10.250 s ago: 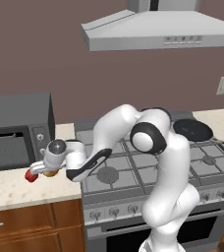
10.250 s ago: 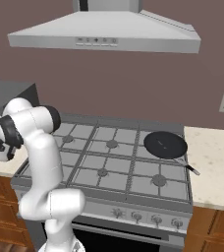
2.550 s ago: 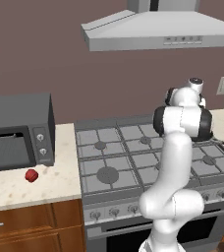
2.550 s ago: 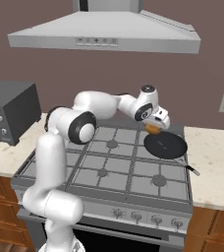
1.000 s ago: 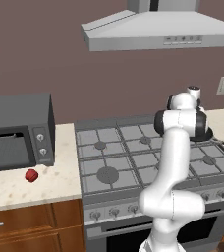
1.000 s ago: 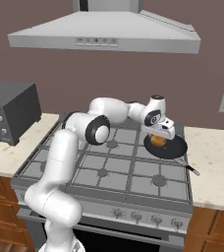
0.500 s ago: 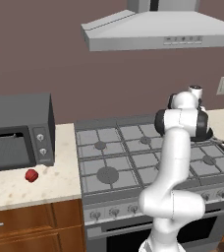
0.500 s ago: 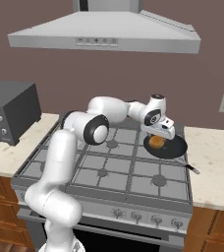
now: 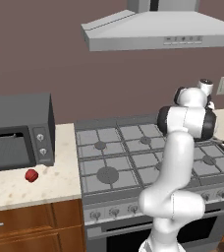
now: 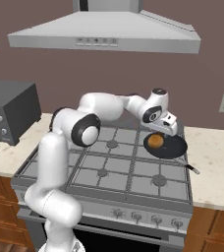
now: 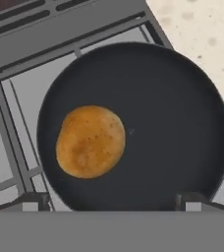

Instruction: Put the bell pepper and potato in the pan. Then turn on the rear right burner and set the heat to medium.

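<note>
A grey gas stove (image 10: 104,162) sits between speckled counters (image 9: 15,184) under a steel hood (image 10: 104,29), with a microwave (image 9: 15,130) on the left. The potato (image 11: 89,141) now lies in the pan (image 11: 182,123), left of centre and free of the gripper (image 10: 166,129), whose jaws stand wide apart above it, holding nothing. A few seconds back the potato was carried over the pan; a second ago it was already down and the jaws were finishing their spread. The pepper (image 9: 31,175) waits on the left counter in front of the microwave — unmoved throughout. The next step, as I judge it, is to lift straight up clear of the pan's rim before swinging left, so the potato is not nudged, then drop squarely over the pepper — it is small and round and could roll.
</note>
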You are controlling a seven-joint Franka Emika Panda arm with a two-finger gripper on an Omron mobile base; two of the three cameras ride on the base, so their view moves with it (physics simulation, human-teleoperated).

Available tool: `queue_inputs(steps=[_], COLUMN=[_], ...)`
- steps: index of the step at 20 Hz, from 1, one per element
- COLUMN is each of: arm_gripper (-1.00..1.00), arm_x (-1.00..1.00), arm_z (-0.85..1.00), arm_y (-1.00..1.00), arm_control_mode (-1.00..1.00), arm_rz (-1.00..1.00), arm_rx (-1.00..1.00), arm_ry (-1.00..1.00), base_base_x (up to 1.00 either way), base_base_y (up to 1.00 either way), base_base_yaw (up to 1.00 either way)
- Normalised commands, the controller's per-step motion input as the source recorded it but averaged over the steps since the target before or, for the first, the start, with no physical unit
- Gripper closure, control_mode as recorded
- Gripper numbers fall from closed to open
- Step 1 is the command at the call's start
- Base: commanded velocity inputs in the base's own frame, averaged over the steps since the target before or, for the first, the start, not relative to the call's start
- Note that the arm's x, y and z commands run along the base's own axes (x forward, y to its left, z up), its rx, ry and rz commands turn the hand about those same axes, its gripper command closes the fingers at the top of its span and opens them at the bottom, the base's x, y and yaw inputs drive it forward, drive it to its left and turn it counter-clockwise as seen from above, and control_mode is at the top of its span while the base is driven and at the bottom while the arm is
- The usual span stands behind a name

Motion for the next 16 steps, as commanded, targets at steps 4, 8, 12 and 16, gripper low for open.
queue_inputs(steps=[4,8,12,16], arm_gripper=[-1.00,-1.00,-1.00,-1.00], arm_x=[-0.94,-0.93,-0.58,-0.32], arm_z=[0.24,0.01,-0.05,0.00], arm_y=[0.20,0.41,0.65,0.96], arm_control_mode=[-1.00,-1.00,-1.00,-1.00], arm_rz=[0.00,0.03,0.16,0.17], arm_rx=[0.00,0.01,0.04,0.01], arm_ry=[-0.12,-0.13,0.00,0.01], base_base_x=[0.00,0.00,0.00,0.00], base_base_y=[0.00,0.00,0.00,0.00], base_base_yaw=[0.00,0.00,0.00,0.00])
